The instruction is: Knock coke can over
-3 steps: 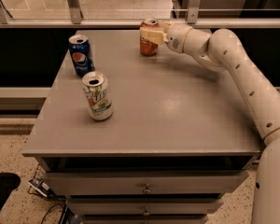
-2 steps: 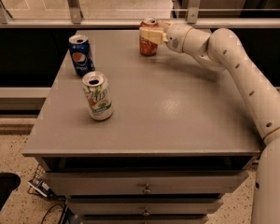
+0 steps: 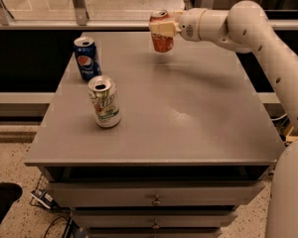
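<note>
The red coke can (image 3: 162, 42) is at the far middle of the grey table (image 3: 198, 118), upright. My gripper (image 3: 163, 28) reaches in from the right and is shut around the can's upper half. The can's base seems to hang slightly above the tabletop, with a shadow under it. My white arm (image 3: 253, 33) stretches from the right edge of the view to the can.
A blue Pepsi can (image 3: 86, 58) stands at the far left of the table. A white-and-green can (image 3: 105, 102) stands nearer, left of centre. Drawers (image 3: 154, 198) are under the tabletop. A rail (image 3: 79, 4) and a dark gap run behind the table.
The coke can and my gripper have risen slightly at the far edge of the table. The other two cans have not moved.
</note>
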Tool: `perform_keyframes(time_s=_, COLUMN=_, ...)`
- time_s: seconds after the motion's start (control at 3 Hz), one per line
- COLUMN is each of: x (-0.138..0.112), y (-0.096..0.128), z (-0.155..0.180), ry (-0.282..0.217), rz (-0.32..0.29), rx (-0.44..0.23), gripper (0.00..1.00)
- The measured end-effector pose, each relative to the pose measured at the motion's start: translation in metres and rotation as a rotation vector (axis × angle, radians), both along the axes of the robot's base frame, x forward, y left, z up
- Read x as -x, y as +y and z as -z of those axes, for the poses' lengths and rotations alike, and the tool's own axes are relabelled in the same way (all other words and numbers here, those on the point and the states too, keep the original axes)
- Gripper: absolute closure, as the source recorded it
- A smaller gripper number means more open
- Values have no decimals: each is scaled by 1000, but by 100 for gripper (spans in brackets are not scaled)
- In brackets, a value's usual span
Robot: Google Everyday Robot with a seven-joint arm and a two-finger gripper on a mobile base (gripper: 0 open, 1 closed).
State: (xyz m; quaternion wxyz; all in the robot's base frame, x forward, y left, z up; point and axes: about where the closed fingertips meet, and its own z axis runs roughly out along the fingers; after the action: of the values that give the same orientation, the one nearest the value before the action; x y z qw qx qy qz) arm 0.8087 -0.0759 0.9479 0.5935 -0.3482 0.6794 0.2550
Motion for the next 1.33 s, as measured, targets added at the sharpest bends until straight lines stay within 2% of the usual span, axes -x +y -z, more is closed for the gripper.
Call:
perform_keyframes(time_s=0.33, x=14, y=-5, z=-14, ry=48, rz=10, rx=154, gripper=100)
perform_keyframes(time_s=0.67, x=28, y=-5, z=-21, ry=71, rz=-18, rx=326, gripper=100)
perform_keyframes(time_s=1.33, x=53, y=-10, z=-11, ry=152, rz=-59, rx=594, gripper=100)
